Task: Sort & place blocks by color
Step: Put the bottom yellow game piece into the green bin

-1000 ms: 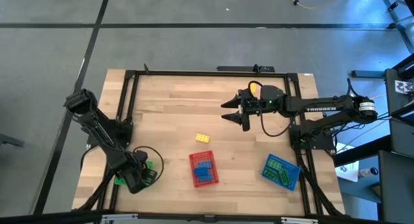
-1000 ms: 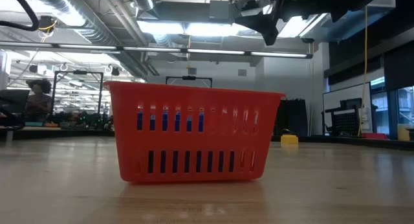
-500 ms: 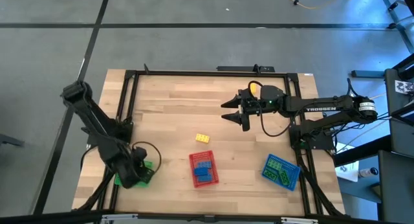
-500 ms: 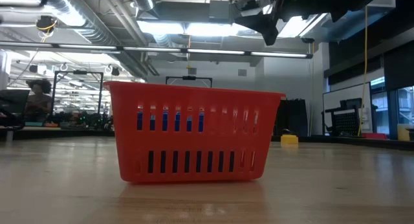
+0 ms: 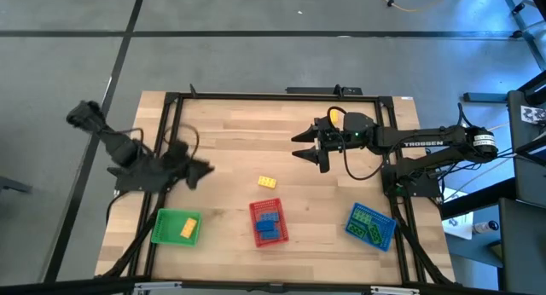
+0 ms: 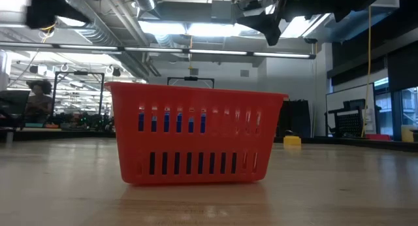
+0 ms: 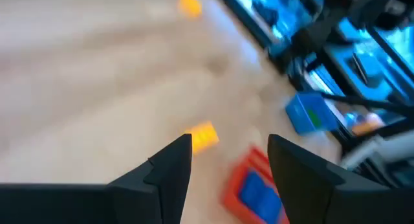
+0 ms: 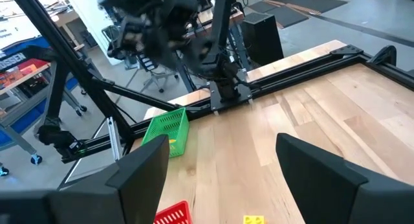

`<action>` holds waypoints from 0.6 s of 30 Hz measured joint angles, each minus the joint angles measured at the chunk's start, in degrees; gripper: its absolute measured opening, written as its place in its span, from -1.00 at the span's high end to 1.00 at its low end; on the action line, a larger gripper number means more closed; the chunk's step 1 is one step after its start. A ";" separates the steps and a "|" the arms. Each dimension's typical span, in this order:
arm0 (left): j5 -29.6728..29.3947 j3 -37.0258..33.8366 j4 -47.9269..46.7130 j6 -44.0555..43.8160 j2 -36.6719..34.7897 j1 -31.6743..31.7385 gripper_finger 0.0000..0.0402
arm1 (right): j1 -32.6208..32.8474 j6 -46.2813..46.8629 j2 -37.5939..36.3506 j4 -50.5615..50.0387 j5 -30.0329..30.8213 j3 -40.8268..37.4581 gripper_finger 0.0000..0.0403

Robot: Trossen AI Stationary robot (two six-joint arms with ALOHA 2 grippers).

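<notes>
- Bare wooden table [image 5: 247, 133] fills the frame's upper centre.
- Green tray [image 5: 175, 227], red tray [image 5: 267, 222] and blue tray [image 5: 371, 225] block the lower strip.
- A yellow brick [image 5: 268, 182] sits mid-frame.

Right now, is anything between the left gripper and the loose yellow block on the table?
Nothing visible. The left gripper, open and empty, hangs above bare wood, and only open table lies between it and the yellow block. The red tray sits nearer the front edge, off that line.

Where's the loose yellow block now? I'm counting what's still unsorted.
In the high view the yellow block lies on the bare table near its middle, just behind the red tray, outside every tray.
</notes>
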 joint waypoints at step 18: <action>41.57 -0.07 41.32 54.33 3.12 39.90 0.03 | 0.01 4.89 0.02 5.63 -0.09 0.08 -0.43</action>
